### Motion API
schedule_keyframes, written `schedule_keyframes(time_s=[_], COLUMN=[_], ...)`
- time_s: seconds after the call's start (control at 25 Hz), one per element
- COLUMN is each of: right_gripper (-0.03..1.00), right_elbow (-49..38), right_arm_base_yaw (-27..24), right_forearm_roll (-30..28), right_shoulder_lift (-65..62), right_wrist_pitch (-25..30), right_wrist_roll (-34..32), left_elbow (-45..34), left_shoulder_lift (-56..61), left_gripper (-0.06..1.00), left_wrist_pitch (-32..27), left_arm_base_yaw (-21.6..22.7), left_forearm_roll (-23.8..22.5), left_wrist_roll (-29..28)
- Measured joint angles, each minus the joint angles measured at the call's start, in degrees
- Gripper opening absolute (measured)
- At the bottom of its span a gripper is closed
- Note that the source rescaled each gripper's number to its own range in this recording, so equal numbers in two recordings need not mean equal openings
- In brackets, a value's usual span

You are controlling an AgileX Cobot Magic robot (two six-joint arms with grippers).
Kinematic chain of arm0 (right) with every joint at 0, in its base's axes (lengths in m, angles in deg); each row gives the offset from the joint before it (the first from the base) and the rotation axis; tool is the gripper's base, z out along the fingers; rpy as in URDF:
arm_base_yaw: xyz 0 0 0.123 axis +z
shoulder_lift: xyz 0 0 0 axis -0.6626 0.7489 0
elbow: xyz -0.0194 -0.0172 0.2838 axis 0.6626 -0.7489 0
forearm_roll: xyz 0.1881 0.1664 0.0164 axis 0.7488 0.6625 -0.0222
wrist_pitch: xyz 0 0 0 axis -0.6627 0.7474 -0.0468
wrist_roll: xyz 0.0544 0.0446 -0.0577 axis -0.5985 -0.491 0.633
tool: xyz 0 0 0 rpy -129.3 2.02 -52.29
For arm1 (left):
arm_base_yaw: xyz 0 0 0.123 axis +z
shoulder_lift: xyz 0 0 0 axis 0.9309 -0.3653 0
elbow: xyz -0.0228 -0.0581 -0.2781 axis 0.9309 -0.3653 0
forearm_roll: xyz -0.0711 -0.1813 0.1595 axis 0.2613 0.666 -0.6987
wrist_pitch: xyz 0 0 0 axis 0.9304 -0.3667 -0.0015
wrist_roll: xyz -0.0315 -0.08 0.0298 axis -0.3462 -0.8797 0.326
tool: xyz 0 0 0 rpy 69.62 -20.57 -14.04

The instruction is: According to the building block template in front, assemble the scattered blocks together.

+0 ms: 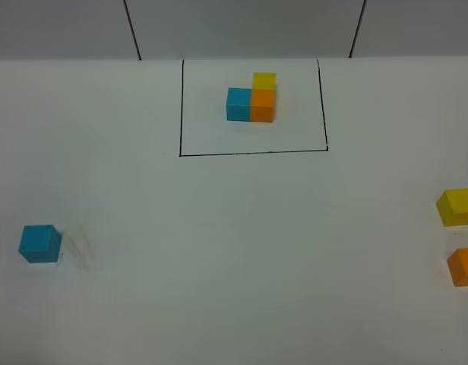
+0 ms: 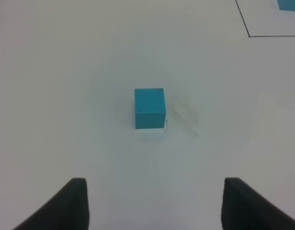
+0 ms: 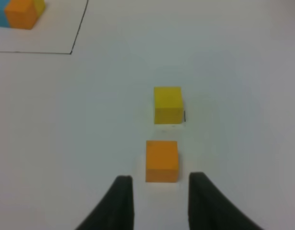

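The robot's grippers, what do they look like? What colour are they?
Only the finger ends show. The left gripper and the right gripper each have two plain black, matte fingers, broad at the base and narrowing to rounded tips. No cables, stickers or markings can be seen on them. Nothing more of the robot shows in any view.

- The left end effector shows two fingers, matte black, broad at the base and narrowing to blunt tips with slightly rounded corners.
- The right end effector has two fingers of the same black colour, tapered, with smooth plain faces and rounded tips.
- Both pairs look a little blurred at the edges.
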Motion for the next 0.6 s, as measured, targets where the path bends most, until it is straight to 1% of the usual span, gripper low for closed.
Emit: schedule_keyframes(time_s=[0.6], right_gripper=[0.0], right_elbow=[0.0], right_arm_base_yaw=[0.0], right_forearm_roll=[0.0], right_shoulder_lift=[0.0], right_wrist_pitch=[0.0], right_wrist_roll=[0.0], left_elbow=[0.0], left_shoulder_lift=[0.0], left_gripper=[0.35], left_wrist_pitch=[0.0], left_arm_base_yaw=[0.0], left_forearm_roll=[0.0], left_wrist_roll=[0.0])
